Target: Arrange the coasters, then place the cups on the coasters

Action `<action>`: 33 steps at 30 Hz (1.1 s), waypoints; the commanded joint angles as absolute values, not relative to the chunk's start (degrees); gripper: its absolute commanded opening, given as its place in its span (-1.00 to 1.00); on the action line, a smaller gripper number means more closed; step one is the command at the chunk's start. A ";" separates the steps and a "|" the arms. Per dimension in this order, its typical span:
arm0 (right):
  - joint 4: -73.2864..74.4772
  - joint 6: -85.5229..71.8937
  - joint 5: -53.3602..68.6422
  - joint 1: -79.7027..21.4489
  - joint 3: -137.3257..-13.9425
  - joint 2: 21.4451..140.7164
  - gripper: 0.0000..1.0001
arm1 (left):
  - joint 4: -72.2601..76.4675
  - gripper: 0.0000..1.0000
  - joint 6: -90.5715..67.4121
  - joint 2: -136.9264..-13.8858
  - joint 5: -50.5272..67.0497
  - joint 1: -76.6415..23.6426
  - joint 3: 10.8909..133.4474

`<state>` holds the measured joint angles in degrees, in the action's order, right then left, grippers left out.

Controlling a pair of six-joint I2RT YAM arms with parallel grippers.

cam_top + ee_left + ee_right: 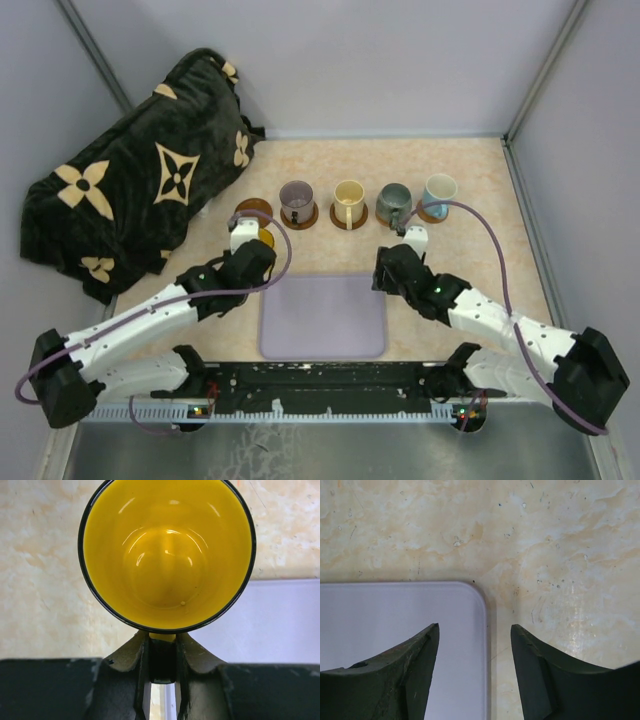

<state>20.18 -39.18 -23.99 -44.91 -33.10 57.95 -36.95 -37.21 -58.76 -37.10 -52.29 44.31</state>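
Four cups stand on brown coasters in a row at the back: purple-grey (297, 198), cream (348, 199), grey-green (392, 203) and white with light blue (438, 190). One dark coaster (252, 207) at the row's left end is bare. Just in front of it, my left gripper (258, 248) is shut on the handle of the yellow cup (266, 237). The left wrist view looks straight into that cup (167, 555), with the left gripper (162, 642) clamping the handle. My right gripper (390, 270) is open and holds nothing. In its wrist view the right gripper (475, 630) hangs over the tray's far right corner.
A lavender tray (322, 316) lies between the arms near the front, seen also as the tray (395, 630) in the right wrist view. A black blanket with beige flowers (140, 170) is heaped at the back left. Grey walls enclose the table.
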 commanded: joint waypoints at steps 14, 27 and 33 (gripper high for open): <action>24.85 -40.82 -29.65 -45.37 -32.92 50.43 0.21 | -4.95 -0.75 -11.47 -73.46 -25.17 -29.17 49.13; 28.82 -42.42 -31.50 -45.37 -33.46 45.88 0.20 | 6.70 -0.74 -10.32 -84.27 -21.47 -22.80 51.45; 30.38 -42.97 -32.47 -45.40 -33.52 44.93 0.20 | 7.96 -0.74 -10.53 -88.26 -18.39 -20.35 52.46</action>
<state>29.93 -41.95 -29.91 -44.91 -32.97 46.09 1.43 -10.66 -87.37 -20.86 -21.69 49.08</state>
